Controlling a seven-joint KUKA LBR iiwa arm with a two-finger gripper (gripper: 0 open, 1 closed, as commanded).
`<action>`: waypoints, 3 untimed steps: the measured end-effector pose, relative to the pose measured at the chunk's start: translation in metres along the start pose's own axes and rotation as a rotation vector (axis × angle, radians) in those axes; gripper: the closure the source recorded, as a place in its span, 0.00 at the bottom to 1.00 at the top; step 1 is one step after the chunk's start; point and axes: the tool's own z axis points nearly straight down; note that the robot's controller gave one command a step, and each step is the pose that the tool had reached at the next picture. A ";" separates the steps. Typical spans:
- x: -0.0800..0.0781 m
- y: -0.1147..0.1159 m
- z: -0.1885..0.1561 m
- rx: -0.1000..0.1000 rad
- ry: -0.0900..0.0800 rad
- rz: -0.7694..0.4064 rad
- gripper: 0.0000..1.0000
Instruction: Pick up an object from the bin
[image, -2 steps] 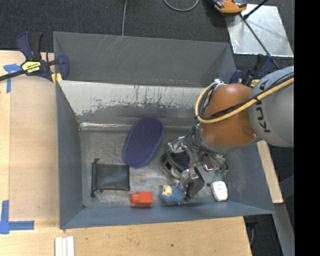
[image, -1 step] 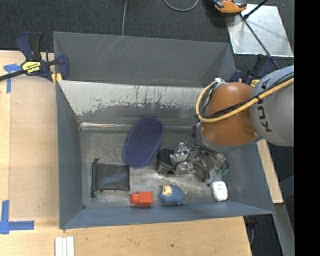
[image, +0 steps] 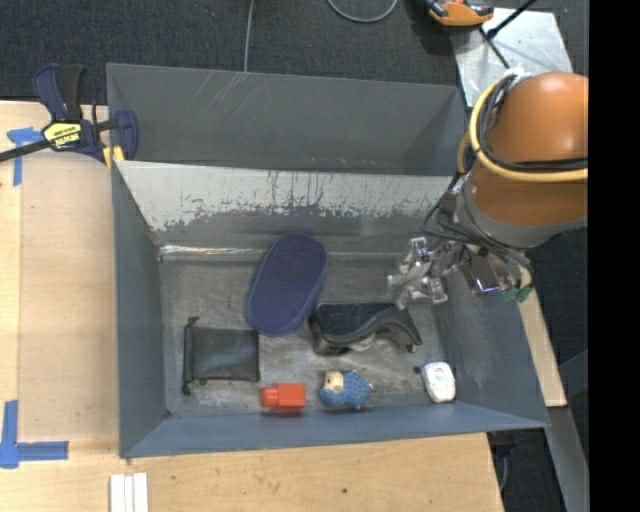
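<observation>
A black curved rubbery piece (image: 352, 322) is lying just lower-left of the end effector (image: 420, 275). I cannot tell how wide the latter is standing.

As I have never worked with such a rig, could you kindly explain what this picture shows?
This is one robot arm under an orange cover, reaching in from the right. A single camera looks down on it from above. At the arm's end is a metal claw, which hangs over the right part of a grey metal bin. On the bin's floor lie a dark blue oval pad, a dark curved piece just below the claw, a black flat pouch, a small red block, a blue and yellow toy and a small white thing. I see nothing held in the claw.
</observation>
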 end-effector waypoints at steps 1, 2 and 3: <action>-0.021 0.020 0.125 -0.004 0.016 0.078 1.00; -0.117 0.053 0.175 -0.002 0.014 0.211 1.00; -0.112 0.053 0.175 -0.002 0.031 0.211 0.00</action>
